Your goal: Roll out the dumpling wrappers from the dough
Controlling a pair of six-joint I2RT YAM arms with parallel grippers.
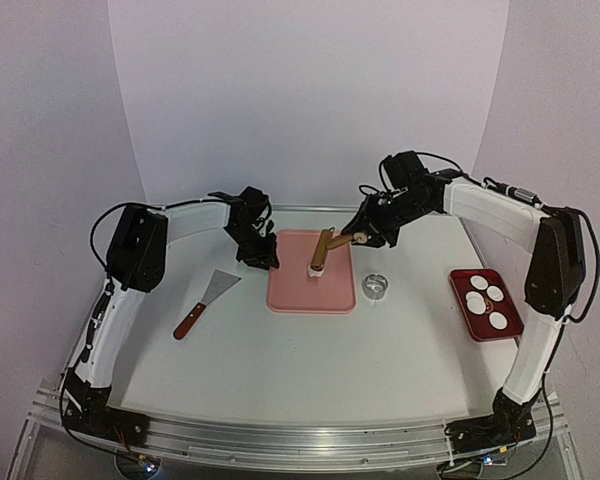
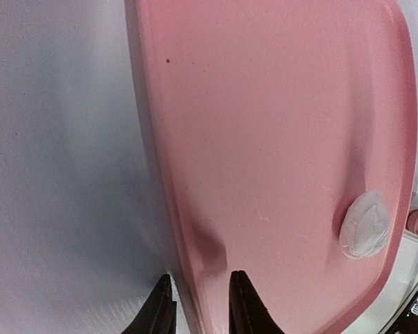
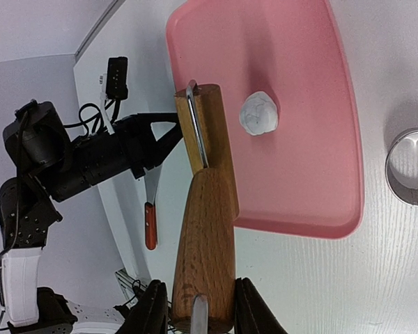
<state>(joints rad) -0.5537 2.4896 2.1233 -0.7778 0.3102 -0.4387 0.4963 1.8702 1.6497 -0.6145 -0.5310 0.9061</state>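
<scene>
White dough [image 3: 258, 113] lump on the pink board [image 3: 299, 174]
It is small, round and wrinkled; four wrappers [image 1: 497, 320] lie in the red tray [image 1: 461, 296]. The right gripper [image 3: 198, 309] grips the rolling pin [image 3: 205, 229]; the left gripper [image 2: 200, 309] straddles the board's edge, perhaps pinching it.

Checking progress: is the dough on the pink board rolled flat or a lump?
A lump: the dough sits as a rounded, creased ball on the pink board; the rolling pin is beside it, apart.
</scene>
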